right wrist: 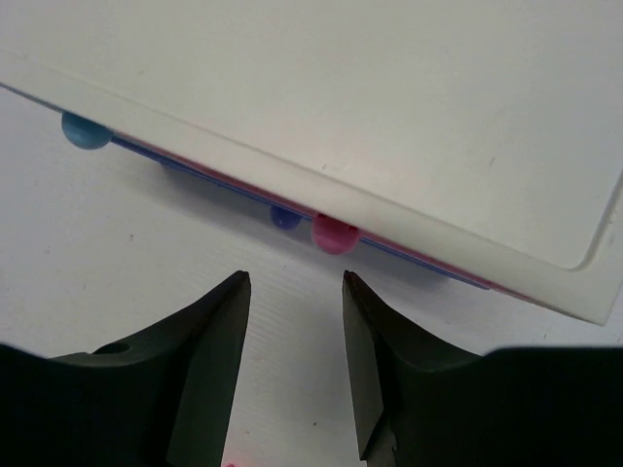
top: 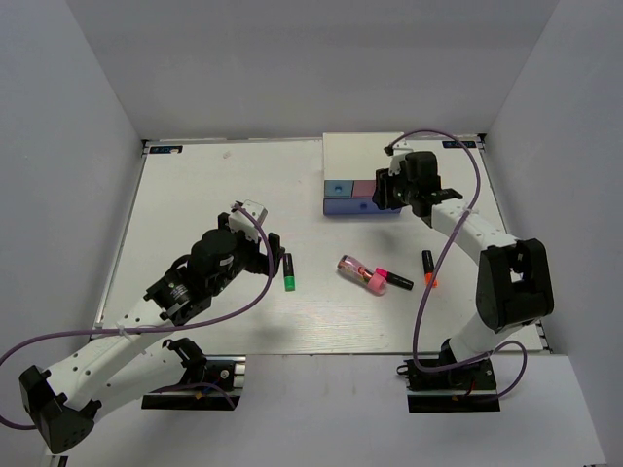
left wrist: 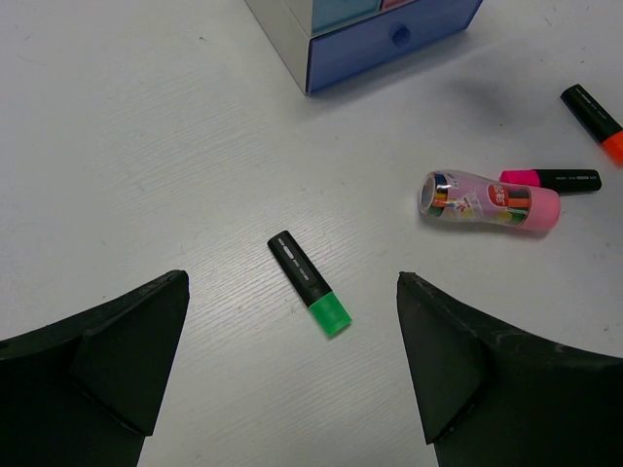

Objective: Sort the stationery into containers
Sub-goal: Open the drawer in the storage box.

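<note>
Left wrist view: tube [left wrist: 490,201] label unreadable; left claw [left wrist: 292,282] and right claw [right wrist: 295,278] spread apart.

Nothing legible — print on the pink-and-clear tube [left wrist: 490,201] too small

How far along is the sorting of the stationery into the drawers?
Done: nothing visible; the green-capped black marker, pink-and-clear tube, pink-capped marker and orange-capped marker all lie on the table. In hand: the open right gripper faces the round pink knob of the white cabinet; the open left gripper hovers over the green-capped marker. Left: opening drawers and placing all four items.
</note>
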Tool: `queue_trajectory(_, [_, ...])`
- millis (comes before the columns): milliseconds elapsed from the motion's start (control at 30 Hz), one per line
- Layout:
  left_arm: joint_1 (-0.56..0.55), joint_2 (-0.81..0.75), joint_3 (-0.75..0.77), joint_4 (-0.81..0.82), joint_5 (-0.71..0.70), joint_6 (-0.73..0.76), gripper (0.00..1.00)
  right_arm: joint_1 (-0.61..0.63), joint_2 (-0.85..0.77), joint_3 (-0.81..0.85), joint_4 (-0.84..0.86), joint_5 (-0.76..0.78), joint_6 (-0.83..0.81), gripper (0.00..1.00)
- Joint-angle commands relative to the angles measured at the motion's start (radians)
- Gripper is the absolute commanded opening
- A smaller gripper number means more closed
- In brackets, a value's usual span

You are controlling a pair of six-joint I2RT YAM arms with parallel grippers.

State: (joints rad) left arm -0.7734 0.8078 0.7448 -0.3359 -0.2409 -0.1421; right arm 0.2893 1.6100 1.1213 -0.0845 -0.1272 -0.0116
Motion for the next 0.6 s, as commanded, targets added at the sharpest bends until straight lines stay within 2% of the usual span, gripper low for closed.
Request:
queue_trajectory(0, [0.006,-0.016,0.002,0.009,0.022,0.006,0.99,-0.015,0.024,0.043,0.058,0.005,0.074,0.49])
queue_trajectory(167, [0.006,-0.007,0.002,0.009,0.022,0.006,0.99,-0.024,0.048,0.040,0.114,0.006,0.124,0.49])
queue_trajectory(567, [0.006,-0.007,0.002,0.009,0.022,0.006,0.99,-0.024,0.034,-0.012,0.221,0.069,0.225,0.42])
